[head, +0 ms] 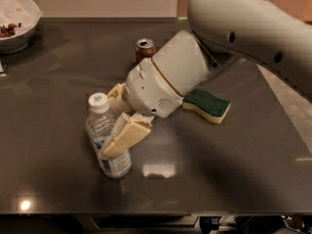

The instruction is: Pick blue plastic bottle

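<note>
The blue plastic bottle (pixel 103 139), clear with a white cap and a blue-and-white label, stands upright on the dark table (pixel 58 179) at front left. My gripper (pixel 118 115) has come down over it from the right. One cream finger (pixel 125 135) lies across the bottle's front right side, and the other finger (pixel 116 92) is behind its shoulder, next to the cap. The jaws are open around the bottle, which rests on the table. The white wrist and arm (pixel 170 74) stretch in from the upper right.
A brown drink can (pixel 145 48) stands behind the wrist. A green and yellow sponge (pixel 206 105) lies to the right of the wrist. A white bowl (pixel 14 21) with food sits at the back left corner. The table's front edge runs close below the bottle.
</note>
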You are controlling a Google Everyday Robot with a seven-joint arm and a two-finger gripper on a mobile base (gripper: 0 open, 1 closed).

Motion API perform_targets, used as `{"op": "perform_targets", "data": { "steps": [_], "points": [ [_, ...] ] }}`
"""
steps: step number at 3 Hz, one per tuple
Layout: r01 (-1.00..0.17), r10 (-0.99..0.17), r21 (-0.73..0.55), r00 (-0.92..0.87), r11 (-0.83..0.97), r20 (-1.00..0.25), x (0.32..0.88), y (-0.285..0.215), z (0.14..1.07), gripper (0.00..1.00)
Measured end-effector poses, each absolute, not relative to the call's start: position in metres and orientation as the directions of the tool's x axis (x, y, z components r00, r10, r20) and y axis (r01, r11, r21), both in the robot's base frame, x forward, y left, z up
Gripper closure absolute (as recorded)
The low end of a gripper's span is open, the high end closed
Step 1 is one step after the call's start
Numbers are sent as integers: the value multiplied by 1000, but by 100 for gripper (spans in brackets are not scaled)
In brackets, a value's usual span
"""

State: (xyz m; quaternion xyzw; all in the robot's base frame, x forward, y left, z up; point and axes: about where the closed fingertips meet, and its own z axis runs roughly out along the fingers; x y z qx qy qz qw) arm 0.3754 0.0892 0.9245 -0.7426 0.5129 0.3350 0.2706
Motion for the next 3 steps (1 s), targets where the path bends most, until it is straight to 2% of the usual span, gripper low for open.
{"op": "perform_targets", "data": {
  "steps": [2, 3],
  "points": [
    [-952, -581, -74, 241, -296, -777, 383, 77, 948, 89],
    [-964, -594, -98, 231, -248, -771, 405, 61, 970, 100]
  ]
}}
